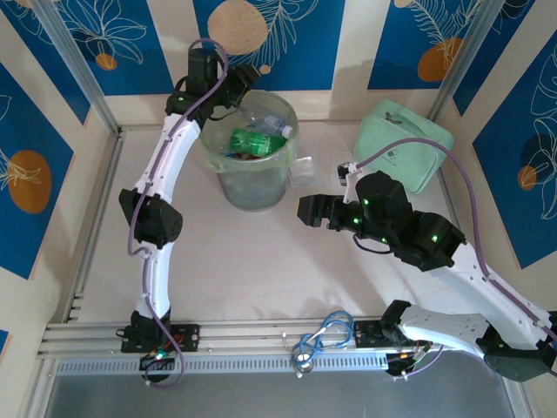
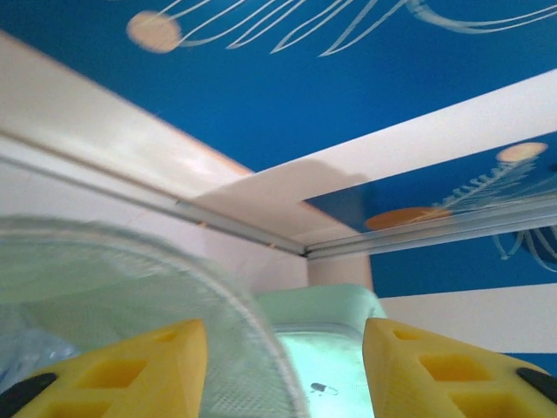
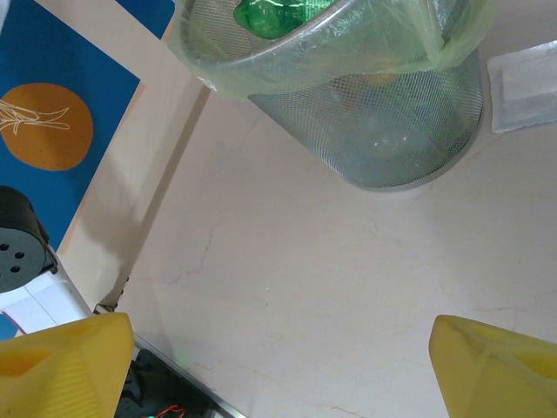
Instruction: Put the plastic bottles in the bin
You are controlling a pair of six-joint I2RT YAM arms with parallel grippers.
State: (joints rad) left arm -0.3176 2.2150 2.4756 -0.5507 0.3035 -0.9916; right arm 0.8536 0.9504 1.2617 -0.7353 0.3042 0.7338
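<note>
The bin is a round mesh bucket lined with a pale-green bag, standing at the back of the table left of centre. Inside it lies a green plastic bottle among clear crushed ones. My left gripper hovers at the bin's back-left rim. In the left wrist view its yellow fingers stand apart with nothing between them, and the bin's rim curves past just below. My right gripper is high over the table to the bin's right, open and empty, facing the bin and its green bottle.
A mint-green zippered case lies at the back right, also seen beyond the left fingers. A flat clear packet rests beside the bin. Blue-patterned walls enclose the table; coiled cables sit on the front rail.
</note>
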